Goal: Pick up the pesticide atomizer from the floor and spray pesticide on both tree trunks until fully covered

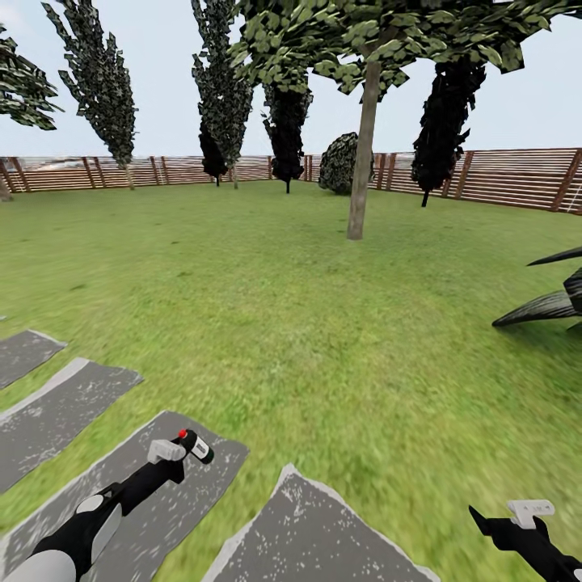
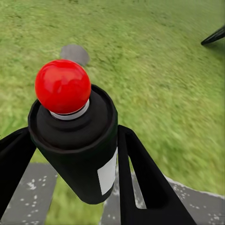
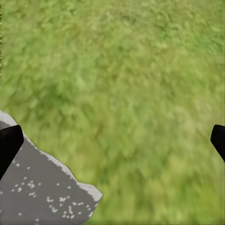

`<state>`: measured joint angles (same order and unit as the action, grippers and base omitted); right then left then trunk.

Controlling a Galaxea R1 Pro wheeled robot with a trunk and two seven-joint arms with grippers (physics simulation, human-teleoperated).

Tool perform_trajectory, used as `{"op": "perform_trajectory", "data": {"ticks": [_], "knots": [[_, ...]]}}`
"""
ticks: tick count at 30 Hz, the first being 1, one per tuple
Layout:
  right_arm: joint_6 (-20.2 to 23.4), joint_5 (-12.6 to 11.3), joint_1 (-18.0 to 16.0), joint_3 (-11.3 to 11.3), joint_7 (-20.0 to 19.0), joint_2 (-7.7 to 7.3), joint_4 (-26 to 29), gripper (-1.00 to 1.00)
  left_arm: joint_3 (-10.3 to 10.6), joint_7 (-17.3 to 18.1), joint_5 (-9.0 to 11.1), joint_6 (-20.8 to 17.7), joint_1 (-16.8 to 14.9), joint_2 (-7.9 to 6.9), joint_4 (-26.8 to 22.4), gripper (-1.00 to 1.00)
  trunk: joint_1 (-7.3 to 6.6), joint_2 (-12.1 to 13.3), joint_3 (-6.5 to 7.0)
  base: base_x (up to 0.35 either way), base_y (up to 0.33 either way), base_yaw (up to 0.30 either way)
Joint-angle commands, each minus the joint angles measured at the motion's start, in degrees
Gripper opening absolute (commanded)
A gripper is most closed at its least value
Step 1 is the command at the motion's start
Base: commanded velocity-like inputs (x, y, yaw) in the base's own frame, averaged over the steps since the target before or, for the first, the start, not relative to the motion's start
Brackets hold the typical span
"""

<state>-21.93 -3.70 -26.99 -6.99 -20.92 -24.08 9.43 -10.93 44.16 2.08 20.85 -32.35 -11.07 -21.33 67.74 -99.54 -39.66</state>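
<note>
My left gripper (image 1: 179, 449) is shut on the pesticide atomizer (image 1: 196, 446), a small black bottle with a red top and white label, held low over a grey paving slab. In the left wrist view the atomizer (image 2: 75, 159) sits between the two dark fingers (image 2: 140, 178), red top pointing out over the grass floor (image 2: 159, 70). One tree with a bare grey-brown trunk (image 1: 364, 145) and light-green canopy (image 1: 323, 40) stands far ahead on the lawn. My right gripper (image 1: 529, 509) is open at the lower right, and in the right wrist view the right gripper (image 3: 112, 140) has only grass between its fingers.
Grey paving slabs (image 1: 73, 404) lie at the lower left, one (image 3: 37, 192) under the left hand. A brown slat fence (image 1: 501, 178) bounds the lawn. Dark cone-shaped trees (image 1: 105, 81) and a round bush (image 1: 339, 162) stand along it. A low palm-like plant (image 1: 550, 303) is at right.
</note>
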Motion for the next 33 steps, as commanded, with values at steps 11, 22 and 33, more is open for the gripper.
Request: {"op": "perform_trajectory", "data": {"ticks": [11,22,33], "knots": [[0.0,0.0,0.0,0.0,0.0,0.11,0.0,1.0,-1.9,-11.5,0.4,0.4,0.0,0.94,0.0,-1.0,-2.42,4.4,1.98,0.0,0.0,0.0],[0.0,0.0,0.0,0.0,0.0,0.26,0.0,1.0,-2.4,-16.4,0.5,0.4,0.0,2.12,-0.6,-1.0,-4.84,8.8,3.96,0.0,0.0,0.0],[-0.2,0.0,0.0,0.0,0.0,0.26,0.0,1.0,-2.4,-16.8,0.6,0.4,0.0,3.56,-0.7,-1.0,-7.26,13.3,5.93,0.0,0.0,0.0]]}}
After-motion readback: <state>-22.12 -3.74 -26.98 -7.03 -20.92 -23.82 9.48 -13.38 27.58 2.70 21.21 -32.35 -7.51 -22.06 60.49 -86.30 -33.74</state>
